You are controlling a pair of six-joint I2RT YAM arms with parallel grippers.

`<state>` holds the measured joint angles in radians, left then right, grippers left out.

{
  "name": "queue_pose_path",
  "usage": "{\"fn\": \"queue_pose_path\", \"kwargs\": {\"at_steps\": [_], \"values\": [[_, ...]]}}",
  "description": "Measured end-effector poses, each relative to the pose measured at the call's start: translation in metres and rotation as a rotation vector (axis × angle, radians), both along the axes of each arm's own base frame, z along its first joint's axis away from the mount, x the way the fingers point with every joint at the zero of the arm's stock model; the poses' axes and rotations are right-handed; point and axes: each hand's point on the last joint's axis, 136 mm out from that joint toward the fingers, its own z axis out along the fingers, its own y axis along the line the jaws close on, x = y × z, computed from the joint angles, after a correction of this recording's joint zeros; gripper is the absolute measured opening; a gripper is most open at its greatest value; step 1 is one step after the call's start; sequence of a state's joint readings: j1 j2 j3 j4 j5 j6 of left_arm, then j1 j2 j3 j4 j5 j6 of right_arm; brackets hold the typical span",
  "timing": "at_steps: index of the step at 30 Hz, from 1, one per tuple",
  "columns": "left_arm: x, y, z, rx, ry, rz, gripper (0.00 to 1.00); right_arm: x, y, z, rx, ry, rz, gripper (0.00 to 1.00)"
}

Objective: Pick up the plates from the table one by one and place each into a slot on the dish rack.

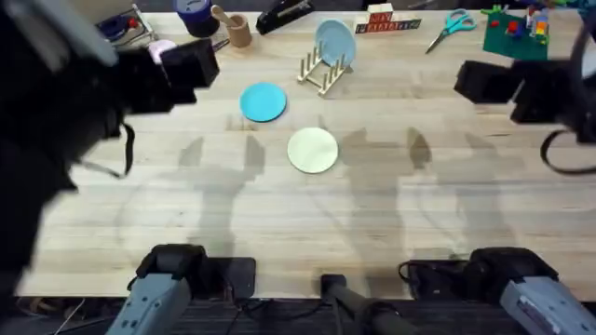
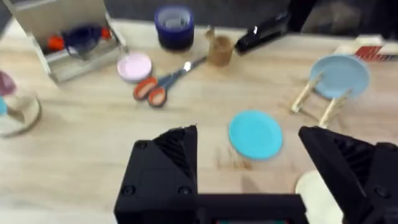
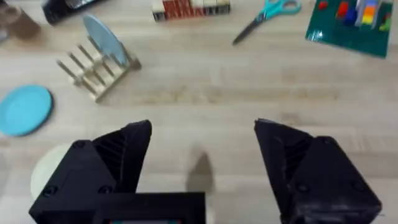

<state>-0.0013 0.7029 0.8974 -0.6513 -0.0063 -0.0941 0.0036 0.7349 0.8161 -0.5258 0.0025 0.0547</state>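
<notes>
A: Where do the plates sit right now?

B: On the worktop (image 1: 391,195), in the overhead view, the sky-blue plate (image 1: 263,101) lies flat just left of centre, and the cream plate (image 1: 312,150) lies flat at about four o'clock from it, near but apart. A paler blue plate (image 1: 335,43) stands on edge in the dish rack (image 1: 322,67), which is at about two o'clock from the sky-blue plate.

A: And the arms?

B: Both are raised and hold nothing. The left end effector (image 2: 249,149) hangs released, its two black fingers (image 2: 171,155) spread wide; in its wrist view the sky-blue plate (image 2: 255,134) lies on the wood between them, with the rim of the cream plate (image 2: 314,190) beside the other finger. The right end effector (image 3: 202,155) is likewise released (fingers well apart over bare planks), with the rack (image 3: 96,65) and its upright plate (image 3: 106,40) farther off.

A: What else is around?

B: Along the far edge in the overhead view: teal scissors (image 1: 451,25) at two o'clock from the rack, a green board with toy bricks (image 1: 515,30) right of those, a row of lettered blocks (image 1: 386,22), and a black stapler (image 1: 284,13). The left wrist view adds a small pink dish (image 2: 135,66) with orange-handled scissors (image 2: 155,87) just beside it.
</notes>
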Motion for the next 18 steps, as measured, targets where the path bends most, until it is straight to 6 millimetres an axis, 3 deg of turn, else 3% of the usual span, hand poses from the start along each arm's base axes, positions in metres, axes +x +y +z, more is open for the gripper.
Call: {"fn": "queue_pose_path", "kwargs": {"at_steps": [6,11,18], "values": [[0.030,-0.003,-0.019,-0.018,0.238,-0.006,0.991,0.023,0.007,-0.010,-0.007,0.192,0.027,0.996],[0.055,-0.006,-0.037,-0.030,0.333,-0.021,0.993,0.041,0.020,-0.019,-0.036,0.282,0.082,0.996],[0.069,-0.008,-0.069,-0.040,0.437,-0.027,0.993,0.050,0.029,-0.040,-0.049,0.351,0.115,0.996]]}}
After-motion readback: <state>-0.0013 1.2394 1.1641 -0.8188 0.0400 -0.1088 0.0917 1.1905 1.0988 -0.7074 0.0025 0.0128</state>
